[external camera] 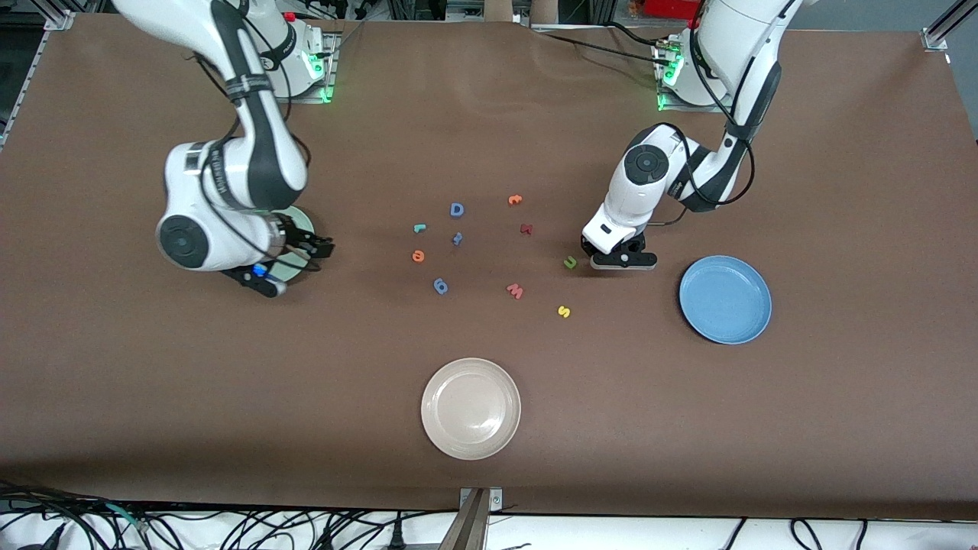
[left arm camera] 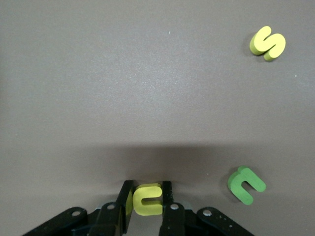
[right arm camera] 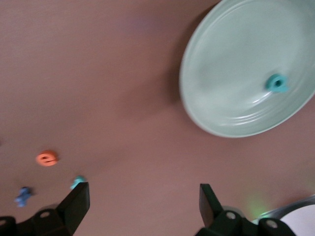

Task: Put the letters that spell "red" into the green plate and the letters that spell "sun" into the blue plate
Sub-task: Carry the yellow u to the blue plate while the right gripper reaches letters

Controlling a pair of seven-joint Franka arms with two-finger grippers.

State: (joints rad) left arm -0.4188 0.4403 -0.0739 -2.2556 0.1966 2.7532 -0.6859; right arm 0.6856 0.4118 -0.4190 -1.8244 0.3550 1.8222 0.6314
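While the left tool (left arm camera: 147, 200) stands low on the surface (external camera: 489, 114), its fingers (left arm camera: 126, 199) are closed on the yellow u (left arm camera: 148, 199). Just beside it lies the dark green n (left arm camera: 246, 185); the yellow s (left arm camera: 267, 43) lies nearer the front camera. Toward the left arm's end sits the blue plate (external camera: 725, 299), holding no letters. The right tool (right arm camera: 142, 206) hovers with fingers spread wide, gripping nothing, over the green plate (right arm camera: 231, 64), where the teal d (right arm camera: 276, 82) lies. On the surface mid-table lie the orange e (external camera: 418, 256) and the teal r (external camera: 419, 228)
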